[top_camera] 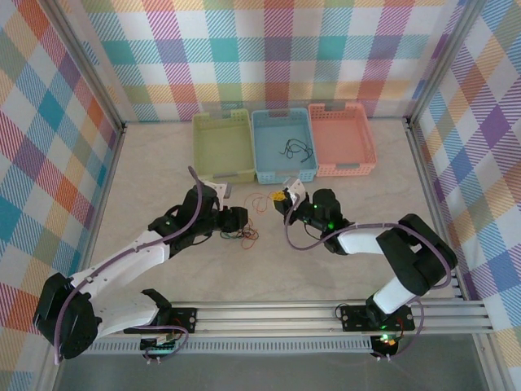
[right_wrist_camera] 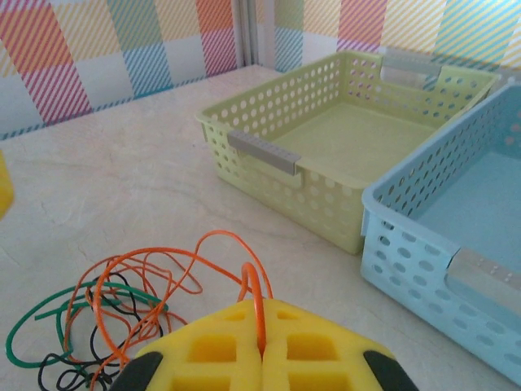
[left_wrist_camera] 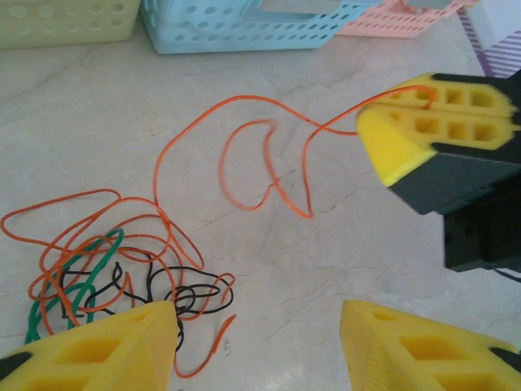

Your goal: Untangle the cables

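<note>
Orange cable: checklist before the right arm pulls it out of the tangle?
1. Grip: right gripper shut on orange cable: ok.
2. Release: left gripper open, nothing between its fingers: ok.
3. Slack: orange cable lies in loose loops on the table: ok.
4. Separation: orange cable free of black cable and green cable: not ok, all cross in the tangle.
5. Hold-down: left gripper pinning the tangle: not ok, it is open and well above the table.
</note>
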`<action>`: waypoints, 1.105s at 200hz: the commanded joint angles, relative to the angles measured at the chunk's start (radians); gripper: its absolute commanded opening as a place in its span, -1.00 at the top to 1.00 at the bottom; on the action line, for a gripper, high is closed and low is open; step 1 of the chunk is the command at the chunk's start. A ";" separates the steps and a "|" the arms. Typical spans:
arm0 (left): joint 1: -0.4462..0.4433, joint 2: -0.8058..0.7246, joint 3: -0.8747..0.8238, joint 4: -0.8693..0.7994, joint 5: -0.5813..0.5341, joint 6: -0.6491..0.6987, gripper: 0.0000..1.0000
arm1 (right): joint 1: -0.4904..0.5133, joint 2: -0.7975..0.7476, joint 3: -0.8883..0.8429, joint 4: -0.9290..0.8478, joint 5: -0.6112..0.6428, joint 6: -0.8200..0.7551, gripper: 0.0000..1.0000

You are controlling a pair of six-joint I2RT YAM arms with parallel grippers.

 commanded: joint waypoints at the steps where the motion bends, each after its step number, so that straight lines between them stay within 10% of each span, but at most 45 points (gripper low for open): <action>1: -0.007 0.023 0.000 -0.013 -0.059 -0.003 -0.21 | -0.006 -0.031 -0.026 0.127 -0.052 0.013 1.00; 221: -0.007 0.525 0.539 -0.369 -0.104 0.170 -0.05 | -0.059 -0.119 -0.130 0.225 0.088 0.056 1.00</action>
